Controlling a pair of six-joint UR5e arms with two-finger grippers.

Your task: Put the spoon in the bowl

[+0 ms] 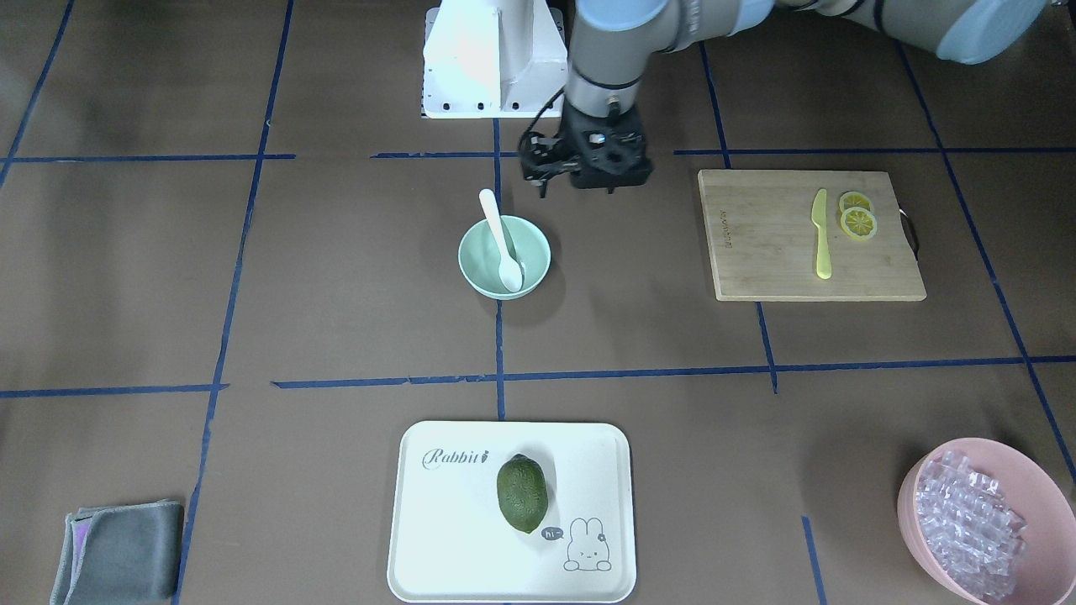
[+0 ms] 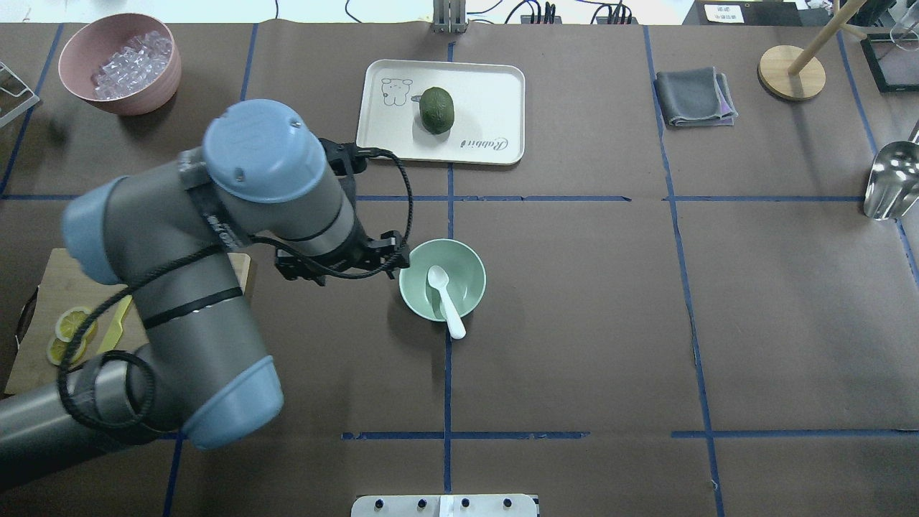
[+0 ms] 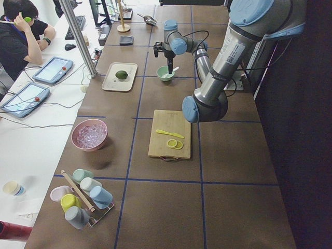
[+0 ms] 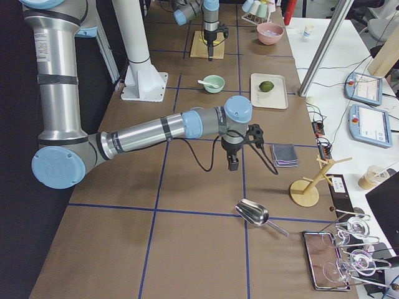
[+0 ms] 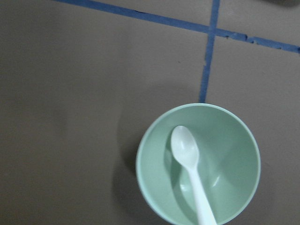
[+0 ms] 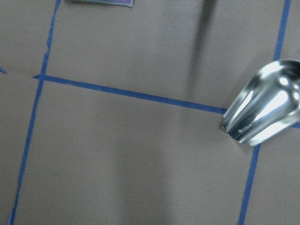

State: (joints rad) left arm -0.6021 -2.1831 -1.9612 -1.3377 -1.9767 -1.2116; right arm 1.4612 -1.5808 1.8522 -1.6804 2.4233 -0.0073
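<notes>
The white spoon (image 1: 503,242) lies in the pale mint-green bowl (image 1: 535,252), scoop on the bowl's floor and handle leaning out over the rim toward the robot. The left wrist view looks down on the spoon (image 5: 187,157) and the bowl (image 5: 232,150), with no fingers in frame. My left gripper (image 1: 605,161) hangs above the table beside the bowl, apart from it; its fingers are wide open. My right gripper (image 4: 232,164) points down over bare table far from the bowl; it is open.
A white tray (image 1: 437,521) holds a green fruit (image 1: 521,493). A cutting board (image 1: 756,252) carries a yellow knife (image 1: 821,234) and lemon slices. A pink bowl of ice pieces (image 1: 912,496), a grey cloth (image 1: 122,550) and a metal scoop (image 6: 262,110) lie around.
</notes>
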